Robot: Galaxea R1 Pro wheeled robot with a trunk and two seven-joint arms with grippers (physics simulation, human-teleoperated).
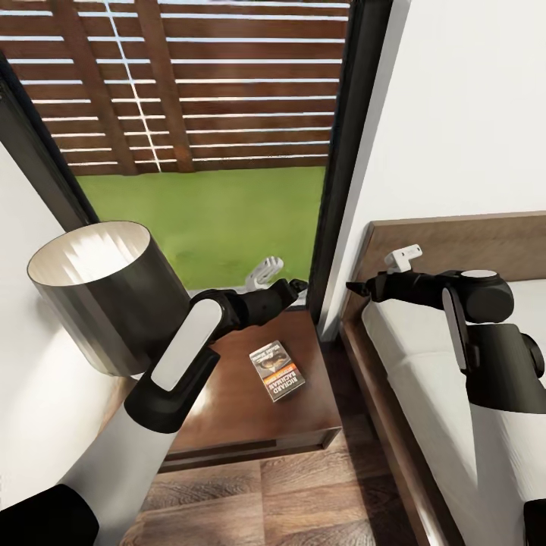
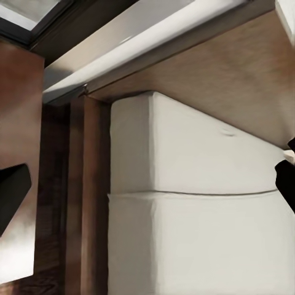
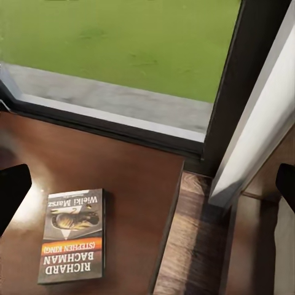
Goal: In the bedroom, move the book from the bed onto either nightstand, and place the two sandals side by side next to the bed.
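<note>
The book (image 1: 278, 370) lies flat on the glossy dark nightstand (image 1: 227, 413), face up, with nothing holding it. In the right wrist view the book (image 3: 74, 236) sits near the nightstand's (image 3: 123, 166) edge. My left gripper (image 1: 298, 287) hovers above the nightstand's back corner, open and empty. My right gripper (image 1: 353, 287) faces it from over the bed's head corner, also open and empty. The bed (image 1: 425, 356) stands right of the nightstand, and its mattress (image 2: 196, 184) appears in the left wrist view. The sandals are out of view.
A tall dark lampshade (image 1: 106, 296) stands at the nightstand's left side, close to my left arm. Behind is a floor-length window (image 1: 212, 212) onto grass and a slatted fence. A narrow strip of wood floor (image 1: 334, 462) runs between the nightstand and the bed frame (image 1: 379, 394).
</note>
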